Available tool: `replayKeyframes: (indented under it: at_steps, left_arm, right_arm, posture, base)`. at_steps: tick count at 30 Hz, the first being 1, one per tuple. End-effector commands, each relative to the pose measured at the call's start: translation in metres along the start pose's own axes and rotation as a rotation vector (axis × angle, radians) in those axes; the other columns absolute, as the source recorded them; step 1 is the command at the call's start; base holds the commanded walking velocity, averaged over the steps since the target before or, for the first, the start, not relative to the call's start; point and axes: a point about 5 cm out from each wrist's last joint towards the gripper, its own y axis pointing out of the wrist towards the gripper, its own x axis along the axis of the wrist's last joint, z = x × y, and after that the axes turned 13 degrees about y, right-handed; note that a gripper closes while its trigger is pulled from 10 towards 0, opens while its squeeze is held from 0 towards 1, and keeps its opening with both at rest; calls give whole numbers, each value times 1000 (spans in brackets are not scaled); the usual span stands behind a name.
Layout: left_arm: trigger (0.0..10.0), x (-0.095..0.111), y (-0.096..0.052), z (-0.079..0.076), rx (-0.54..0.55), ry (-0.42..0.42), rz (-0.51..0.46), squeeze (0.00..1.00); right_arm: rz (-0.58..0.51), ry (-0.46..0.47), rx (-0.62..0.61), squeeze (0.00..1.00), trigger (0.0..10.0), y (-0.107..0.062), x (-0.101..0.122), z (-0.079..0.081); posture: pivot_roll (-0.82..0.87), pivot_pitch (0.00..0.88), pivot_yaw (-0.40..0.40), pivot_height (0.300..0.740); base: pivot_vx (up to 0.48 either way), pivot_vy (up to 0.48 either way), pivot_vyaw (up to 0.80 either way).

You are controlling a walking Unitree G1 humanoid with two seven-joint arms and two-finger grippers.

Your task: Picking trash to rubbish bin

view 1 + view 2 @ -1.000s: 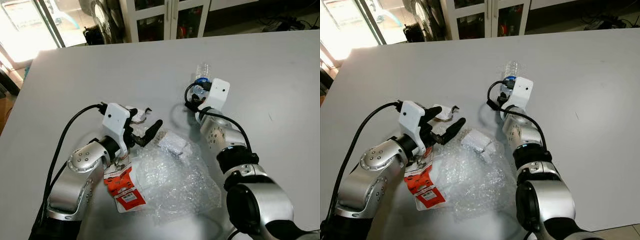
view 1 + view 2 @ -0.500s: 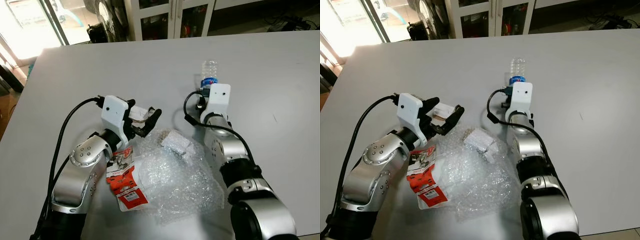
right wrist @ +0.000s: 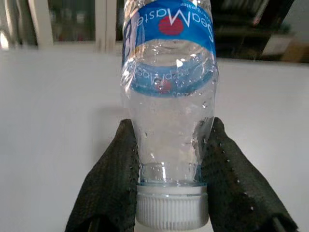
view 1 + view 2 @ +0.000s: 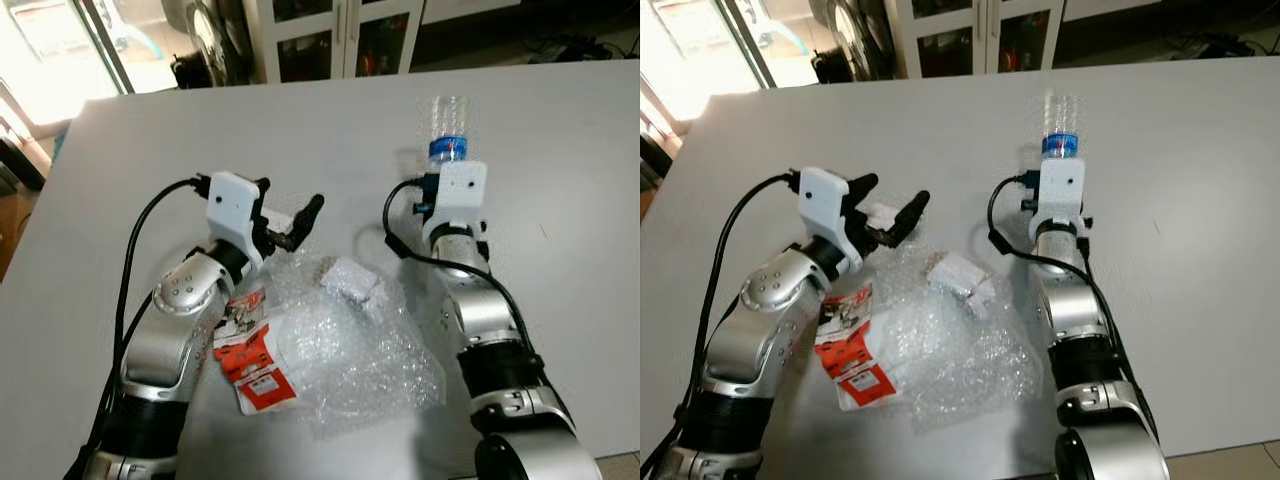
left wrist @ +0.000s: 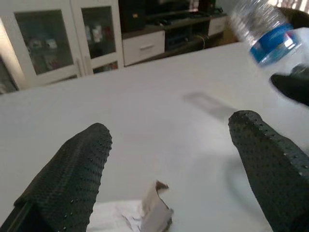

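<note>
A clear plastic water bottle (image 4: 449,128) with a blue label is held above the white table, cap toward the wrist. My right gripper (image 3: 170,169) is shut on the bottle (image 3: 169,92) around its neck, one black finger on each side. My left gripper (image 4: 290,222) is open over a crumpled white paper scrap (image 5: 152,215), which lies between and just below its fingers (image 5: 72,169). A sheet of bubble wrap (image 4: 355,355) with a small white crumpled piece (image 4: 350,280) on it lies between the two arms. A red and white packet (image 4: 255,370) lies beside the left forearm.
The white table (image 4: 560,180) stretches wide to the right and far side. Behind it stand white glass-door cabinets (image 4: 340,35) and a fan (image 4: 215,30). Bright light comes from a doorway (image 4: 50,50) at the far left.
My right gripper has lifted the bottle up off the table and away from me. My left gripper has edged forward over the paper scrap. The camera has shifted slightly.
</note>
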Motion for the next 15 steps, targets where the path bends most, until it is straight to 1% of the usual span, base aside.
replayKeyframes:
  at_steps: [1, 4, 5, 7, 8, 11, 12, 13, 14, 15]
  left_arm:
    - [10000, 1, 2, 4, 31, 19, -7, 0]
    - [10000, 0, 5, 4, 51, 19, -4, 0]
    - [10000, -1, 7, 4, 68, 14, -5, 0]
    - [10000, -1, 7, 3, 74, 12, -5, 0]
    - [10000, -2, 8, 2, 87, 16, -4, 0]
    - [10000, -2, 8, 1, 98, 29, -4, 0]
    - [10000, -3, 8, 1, 107, 47, -2, 0]
    - [10000, -4, 5, 0, 111, 93, -7, 0]
    - [10000, -4, 5, 0, 111, 93, -7, 0]
    - [10000, -4, 4, -1, 113, 125, -10, 0]
  right_arm:
    - [-40, -22, 1, 0, 10000, -4, 5, -1]
    - [-66, -34, 3, 0, 10000, -8, 10, -4]
    - [-84, -50, 11, 0, 10000, -13, 13, -6]
    - [-88, -55, 14, 0, 10000, -15, 13, -7]
    - [-101, -60, 21, 0, 10000, -21, 16, -10]
    - [-114, -66, 31, 0, 10000, -27, 19, -12]
    - [-123, -75, 35, 0, 10000, -30, 20, -14]
    - [-131, -85, 35, 0, 10000, -35, 21, -16]
    - [-131, -85, 35, 0, 10000, -35, 21, -16]
    - [-135, -92, 35, 0, 10000, -38, 22, -18]
  posture:
    - [58, 79, 67, 740]
    - [46, 71, 68, 740]
    - [36, 63, 65, 740]
    - [31, 62, 64, 740]
    - [25, 59, 62, 740]
    - [21, 58, 60, 740]
    - [17, 58, 57, 740]
    - [14, 59, 56, 740]
    - [14, 59, 56, 740]
    - [14, 59, 56, 740]
  base:
    - [0, 0, 0]
    - [0, 0, 0]
    - [0, 0, 0]
    - [0, 0, 0]
    - [0, 0, 0]
    - [0, 0, 0]
    - [0, 0, 0]
    - [0, 0, 0]
    - [0, 0, 0]
    - [0, 0, 0]
